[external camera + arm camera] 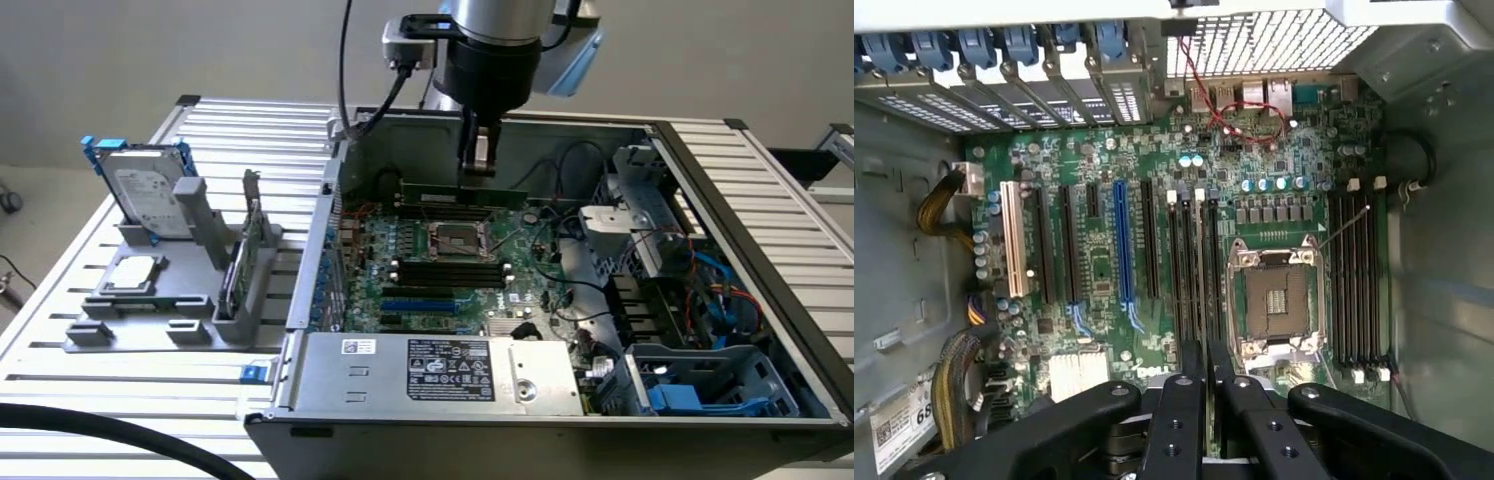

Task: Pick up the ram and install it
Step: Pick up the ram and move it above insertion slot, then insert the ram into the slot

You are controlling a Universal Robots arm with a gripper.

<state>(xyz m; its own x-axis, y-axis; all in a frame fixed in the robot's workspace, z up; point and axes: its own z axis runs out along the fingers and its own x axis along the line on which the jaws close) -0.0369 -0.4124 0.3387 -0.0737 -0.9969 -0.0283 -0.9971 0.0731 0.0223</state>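
My gripper point(478, 168) hangs over the open computer case point(747, 200), shut on the ram point(461, 193). The ram is a long, thin dark-green stick held level by its upper edge. It hangs well above the black memory slots point(454, 212) on the near side of the CPU socket point(454, 240). In the wrist view the two black fingers point(1179, 420) pinch the ram point(1203, 345), seen edge-on. It runs in line with the memory slots point(1189, 270) beside the CPU socket point(1274, 300).
A grey holder point(147, 305) on the slatted table at the exterior view's left carries a silver hard drive point(140, 195) with a blue bracket and a small square chip point(134, 272). The power supply point(427, 370), cables and drive cage point(694, 380) crowd the near and right side of the case.
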